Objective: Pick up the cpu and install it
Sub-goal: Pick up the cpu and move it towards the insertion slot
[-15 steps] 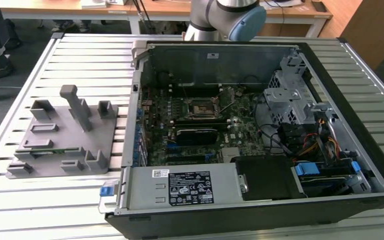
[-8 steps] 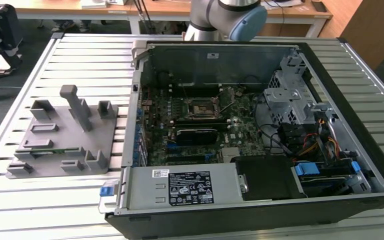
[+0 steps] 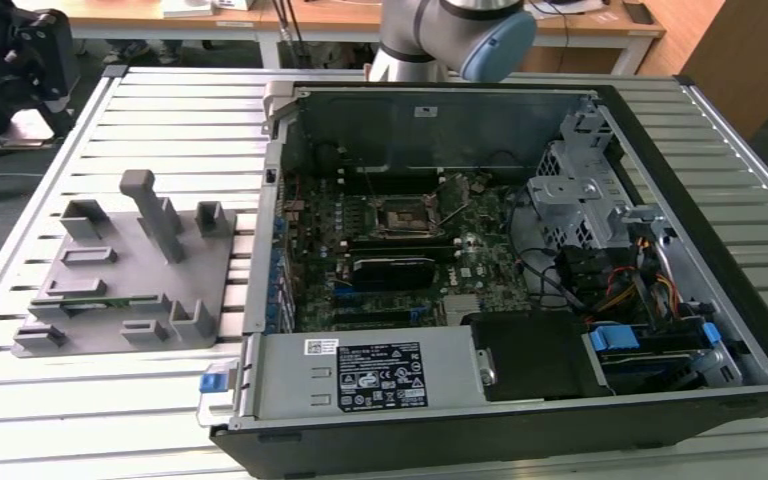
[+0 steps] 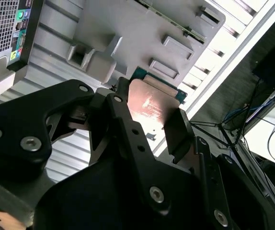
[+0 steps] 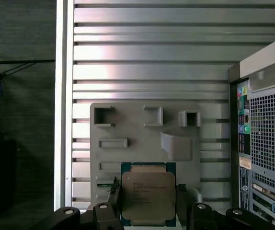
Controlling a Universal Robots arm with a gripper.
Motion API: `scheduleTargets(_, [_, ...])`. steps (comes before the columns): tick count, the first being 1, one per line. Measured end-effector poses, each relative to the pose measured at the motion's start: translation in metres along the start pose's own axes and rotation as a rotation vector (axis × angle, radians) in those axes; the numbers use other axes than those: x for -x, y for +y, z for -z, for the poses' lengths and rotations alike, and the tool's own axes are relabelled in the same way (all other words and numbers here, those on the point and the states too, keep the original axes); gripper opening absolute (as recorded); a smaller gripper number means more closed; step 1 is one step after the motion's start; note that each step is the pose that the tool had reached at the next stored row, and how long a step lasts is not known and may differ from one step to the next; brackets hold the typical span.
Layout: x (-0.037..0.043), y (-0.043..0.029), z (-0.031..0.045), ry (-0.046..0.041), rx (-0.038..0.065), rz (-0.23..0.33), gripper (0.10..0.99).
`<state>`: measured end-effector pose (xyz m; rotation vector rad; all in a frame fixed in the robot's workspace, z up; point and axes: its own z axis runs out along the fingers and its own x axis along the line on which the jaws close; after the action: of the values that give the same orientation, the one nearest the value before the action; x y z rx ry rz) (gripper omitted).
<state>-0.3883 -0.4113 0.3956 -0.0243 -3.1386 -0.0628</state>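
since the cpu (image 5: 148, 194) sits between the two black fingers (image 5: 181, 203) in both wrist views, the gripper (image 5: 148, 206) is judged to be pinched onto its two opposite edges, with the metal lid facing the cameras. the chip is judged to be held in the air, clear of the grey fixture plate (image 5: 137, 139). that plate lies on the slatted table (image 5: 152, 72) toward the exterior view's left edge, just beside the open computer case (image 3: 491, 130). the socket (image 3: 404, 215) is seen mid-board inside the case. the cpu is judged light, thin and stiff. its smooth lid could slip and its underside is likely fragile. hold is best taken on the bare side edges, kept level, with modest squeeze.
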Motion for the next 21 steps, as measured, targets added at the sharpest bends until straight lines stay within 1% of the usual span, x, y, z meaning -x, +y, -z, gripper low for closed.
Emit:
scheduleTargets(7, [0.0194, 0.0003, 0.0000, 0.0000, 0.000, 0.000, 0.541])
scheduleTargets(11, [0.0287, 0.0005, 0.0001, 0.0000, 0.000, 0.000, 0.541])
scheduleTargets(21, [0.0477, 0.0007, 0.0001, 0.0000, 0.000, 0.000, 0.541])
